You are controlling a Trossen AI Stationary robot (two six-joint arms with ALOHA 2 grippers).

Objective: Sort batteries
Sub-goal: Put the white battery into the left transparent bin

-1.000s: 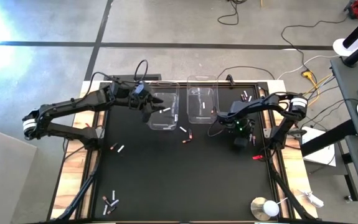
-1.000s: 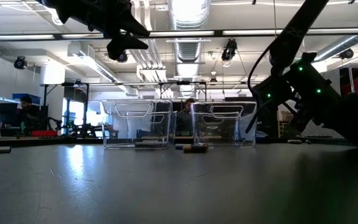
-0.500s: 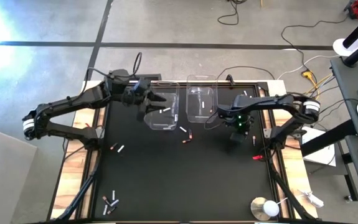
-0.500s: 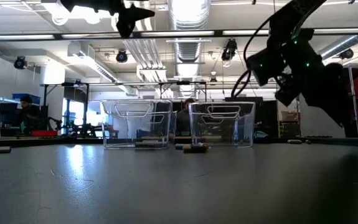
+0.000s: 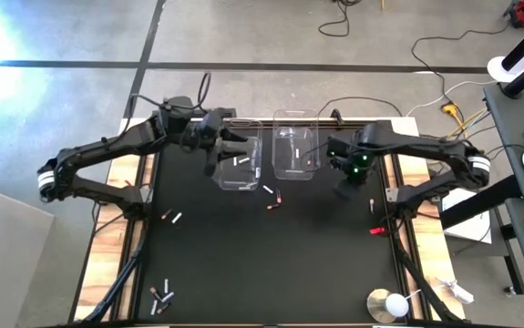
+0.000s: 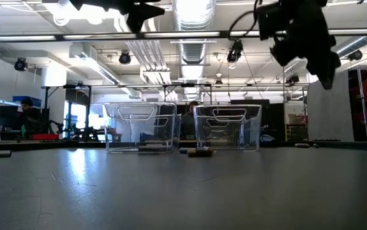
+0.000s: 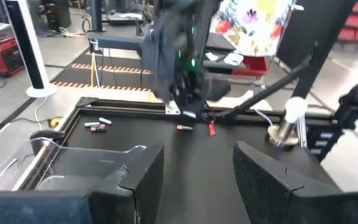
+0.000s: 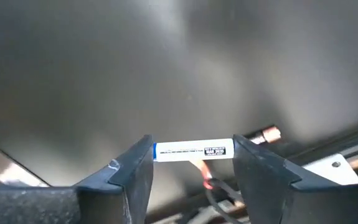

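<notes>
A silvery-white battery [image 8: 194,150] sits between the fingers of my right gripper [image 8: 194,158], high above the black table [image 5: 271,264], just right of the right clear bin [image 5: 295,155]. My left gripper [image 7: 197,174] is open with nothing in it. It hovers over the left clear bin [image 5: 239,166], where a white battery [image 5: 241,161] lies on the floor. More batteries lie flat on the table: a white one [image 5: 268,189] and a dark one [image 5: 276,202] in front of the bins, and others at the left [image 5: 172,218] and near left [image 5: 159,293]. My right gripper pinches the white battery between its two fingers. One fingertip [image 8: 138,163] is on the blue-ringed end [image 8: 158,151] and the other is on the opposite end. The fingers point steeply down. The battery spans the gap, level and lifted clear of the table.
A dark, copper-ended battery [image 8: 263,134] lies on the table below my right gripper. A red clip [image 5: 377,230] lies at the right edge. A white-topped metal disc [image 5: 389,303] stands at the near right corner. A few batteries [image 5: 362,141] lie at the far right.
My right gripper has risen from just above the table to well above it, tipping to point more steeply down. It has also drifted toward the far edge and the right bin. My left gripper has risen a little over the left bin and rolled about its own axis.
</notes>
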